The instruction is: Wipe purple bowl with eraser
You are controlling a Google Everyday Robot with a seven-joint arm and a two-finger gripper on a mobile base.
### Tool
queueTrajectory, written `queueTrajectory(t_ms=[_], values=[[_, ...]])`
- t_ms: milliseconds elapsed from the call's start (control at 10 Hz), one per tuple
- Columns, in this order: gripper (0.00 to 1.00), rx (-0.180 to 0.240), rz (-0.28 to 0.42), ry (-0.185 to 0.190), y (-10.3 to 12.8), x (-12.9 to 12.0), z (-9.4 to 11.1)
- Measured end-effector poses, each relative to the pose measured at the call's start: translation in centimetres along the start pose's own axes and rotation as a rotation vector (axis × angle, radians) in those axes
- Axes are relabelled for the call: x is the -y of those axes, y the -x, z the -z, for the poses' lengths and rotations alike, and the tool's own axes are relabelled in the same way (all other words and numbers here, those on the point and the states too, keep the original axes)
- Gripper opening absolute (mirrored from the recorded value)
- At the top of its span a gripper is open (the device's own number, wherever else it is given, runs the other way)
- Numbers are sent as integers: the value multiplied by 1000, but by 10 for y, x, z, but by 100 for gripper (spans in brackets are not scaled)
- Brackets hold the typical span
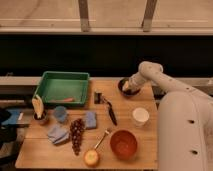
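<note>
pincer (128, 86) low over purple bowl (121, 91), worktop's (50, 152) far edge; open or closed, cannot tell. wipe best in small circles, lightly, so bowl does not slide.

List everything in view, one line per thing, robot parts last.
table: one, light wood, centre
green tray: one, green, back left
purple bowl: one, dark purple, back right
white cup: one, white, right, in front of the purple bowl
orange bowl: one, orange, front right
grapes: one bunch, dark, front left of centre
blue cloths: two, blue, either side of the grapes
blue cup: one, blue, left
black utensil: one, black, centre
round fruit: one, yellowish, front edge
robot arm: one, white, right side
end effector: one, at the purple bowl
</note>
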Motion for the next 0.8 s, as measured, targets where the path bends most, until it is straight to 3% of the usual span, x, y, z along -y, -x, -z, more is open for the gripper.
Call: queueTrajectory(t_ms=[200, 800], values=[[2, 15, -1, -1, 0, -1, 8], [0, 81, 6, 23, 0, -15, 59]])
